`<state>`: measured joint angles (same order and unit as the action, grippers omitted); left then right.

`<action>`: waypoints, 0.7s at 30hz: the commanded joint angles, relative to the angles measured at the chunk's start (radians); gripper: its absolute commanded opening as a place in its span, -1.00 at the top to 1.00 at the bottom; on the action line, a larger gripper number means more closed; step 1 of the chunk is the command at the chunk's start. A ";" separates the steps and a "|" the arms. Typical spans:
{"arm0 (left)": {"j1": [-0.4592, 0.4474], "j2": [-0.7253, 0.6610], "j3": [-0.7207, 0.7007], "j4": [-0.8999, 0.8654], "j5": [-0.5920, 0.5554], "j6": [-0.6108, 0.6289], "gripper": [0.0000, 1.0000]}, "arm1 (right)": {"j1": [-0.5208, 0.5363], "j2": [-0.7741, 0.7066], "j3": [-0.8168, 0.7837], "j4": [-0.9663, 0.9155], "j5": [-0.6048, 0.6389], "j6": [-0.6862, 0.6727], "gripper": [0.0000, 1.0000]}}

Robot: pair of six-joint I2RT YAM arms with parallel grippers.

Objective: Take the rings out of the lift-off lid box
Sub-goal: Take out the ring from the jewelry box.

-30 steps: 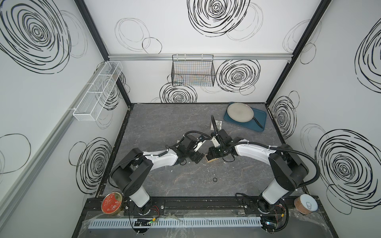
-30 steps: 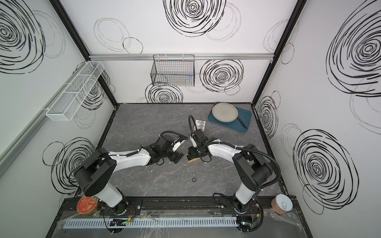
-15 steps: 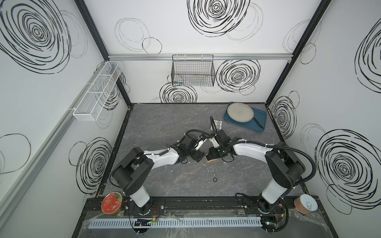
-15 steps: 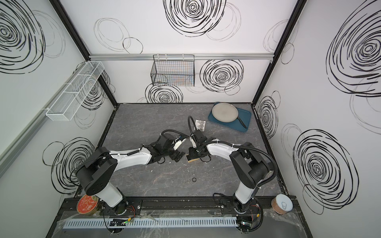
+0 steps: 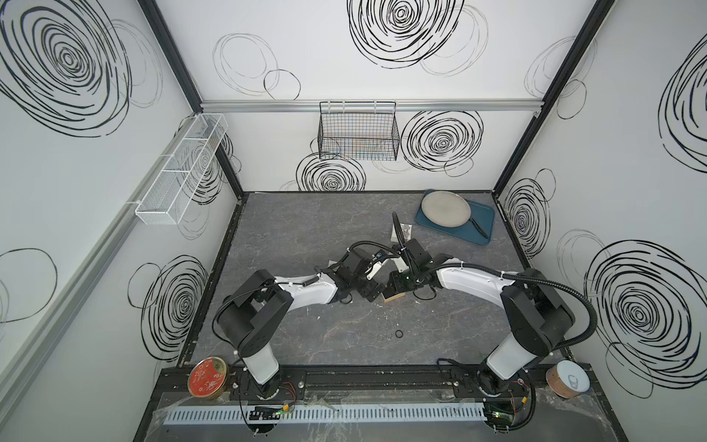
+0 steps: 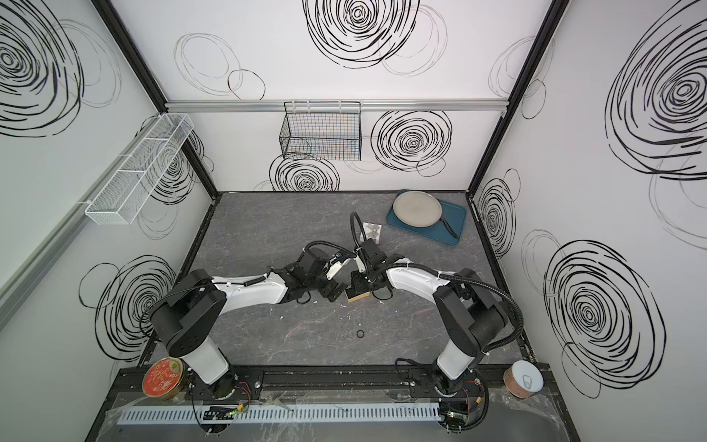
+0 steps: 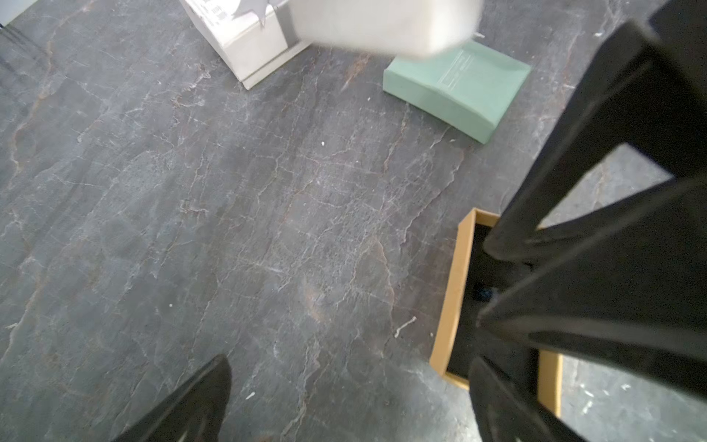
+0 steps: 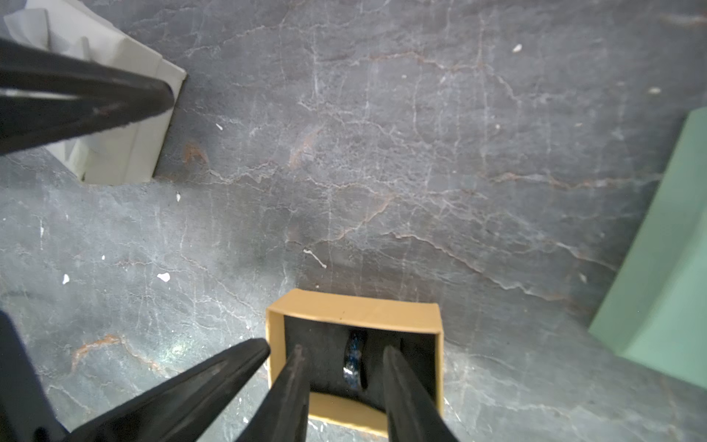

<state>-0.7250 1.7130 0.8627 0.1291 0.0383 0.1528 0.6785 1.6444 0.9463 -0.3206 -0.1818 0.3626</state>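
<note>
The small tan lift-off lid box (image 8: pixel 354 310) stands open without its lid at mid-table (image 5: pixel 394 297). A dark blue-black ring (image 8: pixel 354 361) stands upright in its black foam slot. My right gripper (image 8: pixel 344 350) reaches down into the box, open, one finger on each side of that ring with a gap to both. My left gripper (image 7: pixel 352 367) is wide open and holds nothing; one of its fingers (image 8: pixel 229 363) lies close against the outside of the box wall. On the table nearer the front lie a black ring (image 5: pixel 399 334) and two pale rings (image 5: pixel 385 336) beside it.
A mint green box (image 7: pixel 459 88) and a white box (image 7: pixel 248 49) stand near the tan box. A blue tray (image 5: pixel 482 222) with a grey plate (image 5: pixel 445 208) sits at the back right. A black wire basket (image 5: pixel 357 132) hangs on the back wall.
The right arm has edged slightly toward the box. The left arm has also edged slightly toward the box; the rings on the table have not moved.
</note>
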 commanded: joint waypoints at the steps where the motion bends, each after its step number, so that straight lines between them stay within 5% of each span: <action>1: -0.005 0.022 0.030 0.021 0.018 -0.002 -0.99 | 0.003 -0.018 -0.001 -0.016 0.004 0.010 0.30; 21: -0.017 0.067 0.068 0.012 0.025 -0.005 -0.99 | 0.008 0.035 -0.025 0.010 -0.018 0.019 0.48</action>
<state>-0.7353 1.7599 0.8970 0.1291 0.0490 0.1528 0.6788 1.6653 0.9352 -0.3134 -0.1902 0.3660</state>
